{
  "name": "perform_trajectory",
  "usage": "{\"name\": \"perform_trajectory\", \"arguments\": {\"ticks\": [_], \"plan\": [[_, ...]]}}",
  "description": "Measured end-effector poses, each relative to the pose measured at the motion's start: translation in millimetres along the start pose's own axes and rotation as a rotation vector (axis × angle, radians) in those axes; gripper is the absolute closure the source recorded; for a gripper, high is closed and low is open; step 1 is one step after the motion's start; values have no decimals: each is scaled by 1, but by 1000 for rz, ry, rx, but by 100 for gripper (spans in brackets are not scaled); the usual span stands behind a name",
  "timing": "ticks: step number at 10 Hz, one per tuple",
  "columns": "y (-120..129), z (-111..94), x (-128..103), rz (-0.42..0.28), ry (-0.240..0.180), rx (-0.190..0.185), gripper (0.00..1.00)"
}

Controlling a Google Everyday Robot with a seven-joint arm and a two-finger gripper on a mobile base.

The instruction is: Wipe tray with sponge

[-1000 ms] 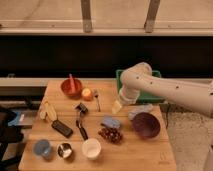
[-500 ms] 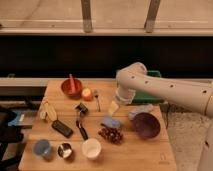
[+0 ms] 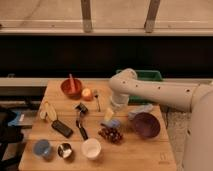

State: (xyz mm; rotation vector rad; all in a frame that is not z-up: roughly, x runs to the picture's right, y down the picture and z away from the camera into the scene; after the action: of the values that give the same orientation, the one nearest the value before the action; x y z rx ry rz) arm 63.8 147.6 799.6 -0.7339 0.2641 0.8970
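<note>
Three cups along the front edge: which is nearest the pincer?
The white cup, rightmost of the three. The pincer hangs just behind the grapes; the metal cup and blue cup sit farther left.

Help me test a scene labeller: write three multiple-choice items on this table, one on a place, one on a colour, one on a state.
1. Where is the robot's hand?
A. over the middle of the wooden table
B. inside the green tray
C. at the table's left edge

2. What colour is the large round bowl on the table's right side?
A. white
B. purple
C. yellow

3. How does the white cup stand?
A. on its side
B. upside down
C. upright, mouth up

Answers:
1 A: the hand hangs just above the cluster of dark grapes, mid-table.
2 B: its inside and rim are purple.
3 C: its open rim faces up.
</note>
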Motion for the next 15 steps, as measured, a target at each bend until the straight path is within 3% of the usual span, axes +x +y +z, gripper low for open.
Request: {"name": "perform_trajectory", "arguments": {"ticks": [5,8,10,11,15], "plan": [[6,42,0,39,31,-22,20],[5,53,-4,71,-5,4,20],[9,59,-11,86,-1,34,20],[8,62,-13,96,4,50,25],[10,69,-18,100,8,82,64]]}}
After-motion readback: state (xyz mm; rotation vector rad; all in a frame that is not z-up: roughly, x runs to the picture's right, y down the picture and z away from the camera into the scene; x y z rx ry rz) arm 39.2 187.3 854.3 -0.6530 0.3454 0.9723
